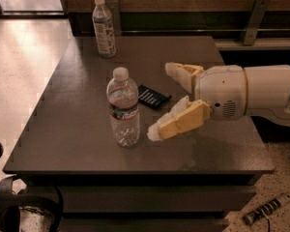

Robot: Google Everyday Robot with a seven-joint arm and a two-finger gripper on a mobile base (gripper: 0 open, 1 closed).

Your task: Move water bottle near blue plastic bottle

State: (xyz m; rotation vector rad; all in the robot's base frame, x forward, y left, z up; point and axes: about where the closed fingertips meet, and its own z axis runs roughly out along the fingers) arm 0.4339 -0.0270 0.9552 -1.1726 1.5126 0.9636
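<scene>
The water bottle (123, 108) stands upright near the front middle of the dark table (77, 124). It is stout and clear, with a white cap and a narrow dark band with a red stripe. The blue plastic bottle (103, 27) stands upright at the table's far left edge, slim with a large pale label. My gripper (162, 101) reaches in from the right, open and empty, its yellow-white fingers (176, 123) spread just to the right of the water bottle, not touching it.
A small flat black object (153, 96) lies on the table between the water bottle and my gripper. A wooden wall and ledge run behind the table. Cables lie on the floor at the lower left and lower right.
</scene>
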